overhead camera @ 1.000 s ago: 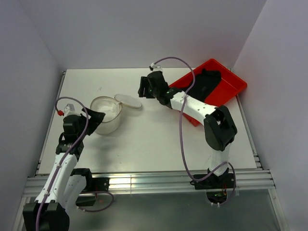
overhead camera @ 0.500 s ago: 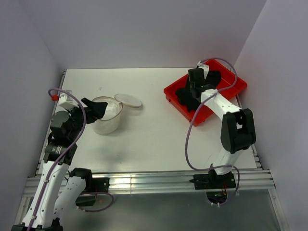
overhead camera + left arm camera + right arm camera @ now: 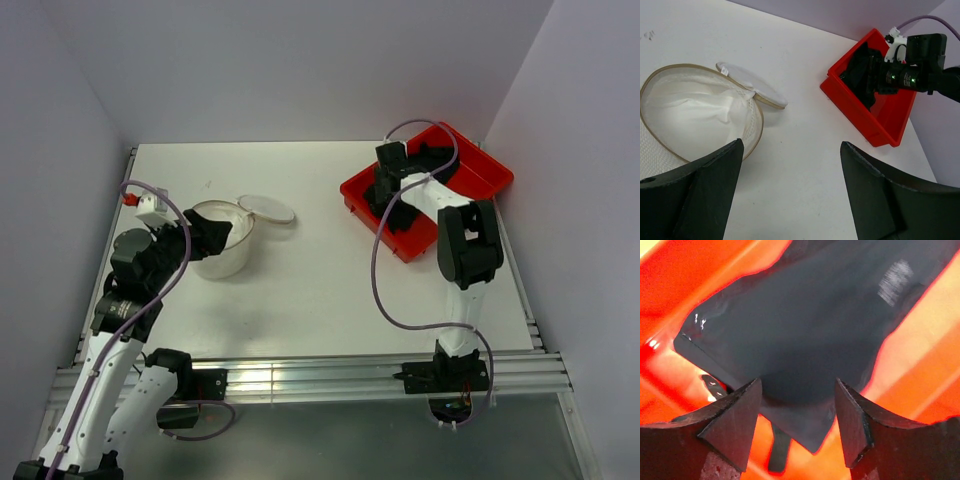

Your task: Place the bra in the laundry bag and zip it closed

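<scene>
The laundry bag (image 3: 228, 250) is a white mesh drum standing open on the left of the table, its round lid (image 3: 267, 208) flipped back beside it. In the left wrist view the bag (image 3: 695, 117) and lid (image 3: 754, 89) lie to the left. My left gripper (image 3: 213, 234) hovers open at the bag's near-left rim, holding nothing (image 3: 791, 146). The black bra (image 3: 437, 158) lies in the red tray (image 3: 490, 178). My right gripper (image 3: 384, 196) is down in the tray, open, its fingers either side of the bra's (image 3: 805, 325) lower edge (image 3: 797, 386).
The red tray (image 3: 865, 122) sits at the back right corner, angled, near the right wall. White tabletop (image 3: 320, 280) stretches between bag and tray. Walls enclose the table on the left, back and right.
The right arm swung from near the bag's lid over to the red tray and lowered its open gripper onto the bra. The left arm rose well up and tilted by the bag.
</scene>
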Controlling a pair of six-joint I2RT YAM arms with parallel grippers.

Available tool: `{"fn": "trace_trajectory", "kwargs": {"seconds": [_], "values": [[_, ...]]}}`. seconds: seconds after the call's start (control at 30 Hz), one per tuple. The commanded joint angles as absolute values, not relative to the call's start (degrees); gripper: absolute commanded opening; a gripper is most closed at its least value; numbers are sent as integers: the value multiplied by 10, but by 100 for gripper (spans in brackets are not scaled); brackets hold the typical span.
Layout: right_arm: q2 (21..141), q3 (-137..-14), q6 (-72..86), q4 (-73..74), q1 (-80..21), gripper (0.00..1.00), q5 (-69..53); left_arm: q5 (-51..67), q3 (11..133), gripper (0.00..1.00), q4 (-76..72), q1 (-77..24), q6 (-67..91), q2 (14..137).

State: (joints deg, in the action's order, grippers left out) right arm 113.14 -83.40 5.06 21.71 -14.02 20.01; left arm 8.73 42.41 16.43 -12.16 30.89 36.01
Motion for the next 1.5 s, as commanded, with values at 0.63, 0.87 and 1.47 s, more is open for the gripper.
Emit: {"fn": "trace_trajectory", "kwargs": {"seconds": [0.63,0.87,1.47], "values": [[1023,-787,195,126,-99,27,225,98,427,81,153,-123,297,365],[1056,-775,285,123,-12,50,133,102,428,81,154,-126,294,360],[1187,-808,433,88,79,49,-63,93,430,80,161,-125,289,359]]}}
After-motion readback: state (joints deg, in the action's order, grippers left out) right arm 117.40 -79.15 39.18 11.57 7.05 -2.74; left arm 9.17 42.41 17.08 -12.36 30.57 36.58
